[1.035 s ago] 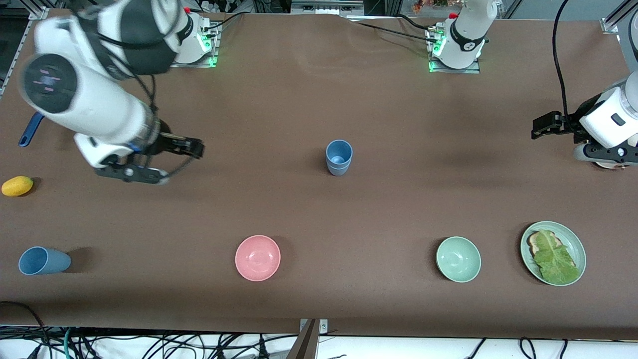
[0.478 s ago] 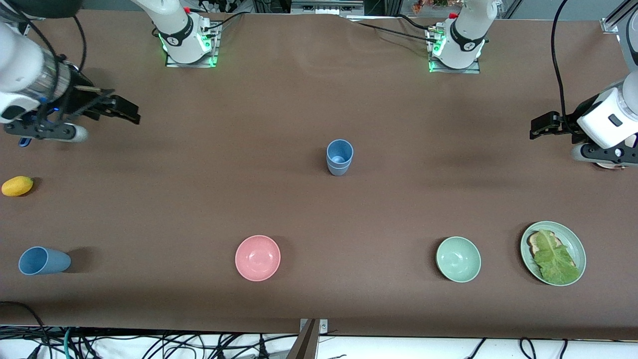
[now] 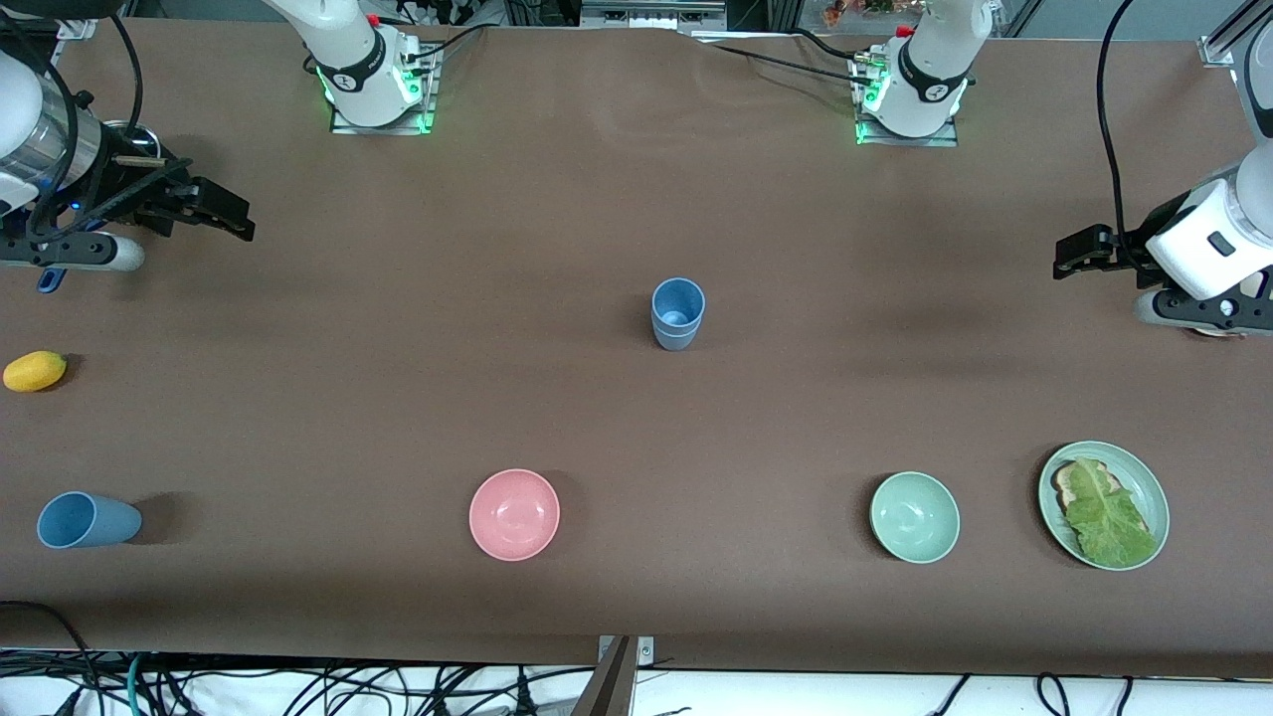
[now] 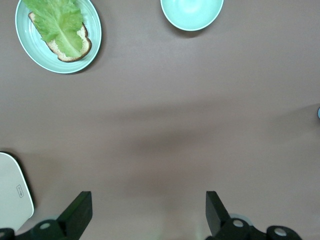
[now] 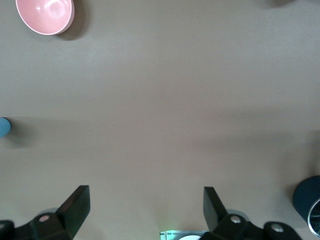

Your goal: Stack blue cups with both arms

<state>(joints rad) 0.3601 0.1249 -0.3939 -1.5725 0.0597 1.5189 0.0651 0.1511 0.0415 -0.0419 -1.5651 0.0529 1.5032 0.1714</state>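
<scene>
A: Where are the blue cups?

B: A nested pair (image 3: 677,313) stands upright mid-bench, one cup seated in the other. A third cup (image 3: 88,520) lies on its side near the right arm's end of the bench, close to the front camera, mouth turned toward that end of the bench.

A: How will that one handle?

B: Light and stiff, I'd judge, with a matte skin that shouldn't slip much. Lying down, it will likely roll if nudged. I'd pinch it across the body near the rim, or take one wall at the mouth, then tip it upright before stacking.

A: And the pincers?

B: The right pincer (image 3: 227,217) hangs over the bench (image 3: 636,418) toward the right arm's end, fingers spread and empty; its wrist view shows both fingers (image 5: 75,205) wide apart over bare surface. The left pincer (image 3: 1079,251) hovers at the left arm's end, also spread and empty, waiting.

A: Anything in the way?

B: A pink bowl (image 3: 514,514), a green bowl (image 3: 914,517), a plate (image 3: 1144,477) with lettuce on bread and a yellow fruit (image 3: 35,371) all sit apart from the cups.
</scene>
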